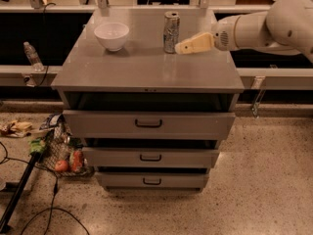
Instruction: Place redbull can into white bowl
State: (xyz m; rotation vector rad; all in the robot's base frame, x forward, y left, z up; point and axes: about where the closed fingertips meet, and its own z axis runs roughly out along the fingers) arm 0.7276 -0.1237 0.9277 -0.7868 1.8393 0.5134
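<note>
The redbull can (170, 32) stands upright on the grey cabinet top (146, 67), toward the back and right of centre. It is slim and silver. The white bowl (111, 35) sits upright and empty at the back left of the same top, about a hand's width left of the can. My gripper (180, 47) reaches in from the right on a white arm (264, 26). Its yellowish fingers (193, 44) end just to the right of the can's lower half, very near it. It holds nothing.
The cabinet has three drawers with dark handles (148, 124), each slightly pulled out. A clear plastic water bottle (32, 56) stands on a ledge at the left. A net bag with fruit (66, 158), cables and a pole lie on the floor at the lower left.
</note>
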